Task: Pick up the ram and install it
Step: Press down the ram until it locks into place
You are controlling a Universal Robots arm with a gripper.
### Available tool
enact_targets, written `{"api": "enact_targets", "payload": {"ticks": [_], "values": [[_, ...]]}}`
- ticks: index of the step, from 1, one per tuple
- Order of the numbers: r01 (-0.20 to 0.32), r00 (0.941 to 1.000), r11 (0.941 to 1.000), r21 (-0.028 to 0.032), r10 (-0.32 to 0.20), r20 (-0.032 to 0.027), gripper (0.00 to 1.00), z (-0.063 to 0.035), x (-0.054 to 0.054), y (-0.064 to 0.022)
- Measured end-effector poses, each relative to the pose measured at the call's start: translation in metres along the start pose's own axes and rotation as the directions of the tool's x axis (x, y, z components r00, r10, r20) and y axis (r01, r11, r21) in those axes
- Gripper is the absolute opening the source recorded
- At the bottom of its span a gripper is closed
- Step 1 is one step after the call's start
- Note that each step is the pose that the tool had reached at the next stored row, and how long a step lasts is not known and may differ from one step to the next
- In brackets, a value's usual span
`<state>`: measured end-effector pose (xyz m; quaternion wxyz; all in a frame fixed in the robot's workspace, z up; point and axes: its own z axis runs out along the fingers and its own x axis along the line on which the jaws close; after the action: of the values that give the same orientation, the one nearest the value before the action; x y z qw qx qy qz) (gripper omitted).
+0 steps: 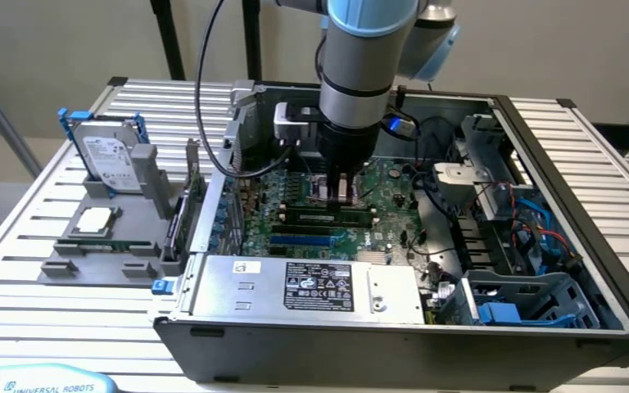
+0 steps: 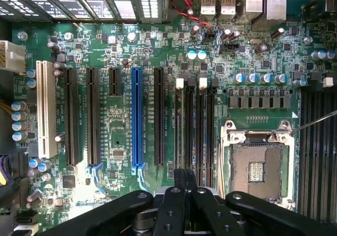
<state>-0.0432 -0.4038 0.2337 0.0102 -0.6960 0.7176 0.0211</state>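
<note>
One ram (image 1: 331,216) sits slotted inside the computer case (image 1: 402,336).

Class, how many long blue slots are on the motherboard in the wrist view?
1. The blue slot lies on the motherboard between black slots, apart from the processor socket. The gripper may hide more.

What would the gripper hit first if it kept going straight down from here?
Probably the motherboard. The gripper, shut, points down into the open case, over the board's slots beside the empty processor socket. Which slot exactly is unclear; depth is hard to judge.
</note>
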Motion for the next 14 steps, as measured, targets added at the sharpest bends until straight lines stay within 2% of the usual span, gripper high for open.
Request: {"api": "enact_targets", "payload": {"ticks": [8,9,10,14], "values": [[0.000,1.0000,1.0000,-0.0001,0.000,-0.0007,0.11,0.0103,0.001,0.0002],[0.000,1.0000,1.0000,-0.0004,0.000,-0.0016,0.11,0.0086,0.001,0.0003],[0.000,1.0000,1.0000,-0.0003,0.000,0.0011,0.11,0.0059,0.000,0.0002],[0.000,1.0000,1.0000,-0.0031,0.000,0.0000,0.11,-0.0099,0.000,0.0005]]}}
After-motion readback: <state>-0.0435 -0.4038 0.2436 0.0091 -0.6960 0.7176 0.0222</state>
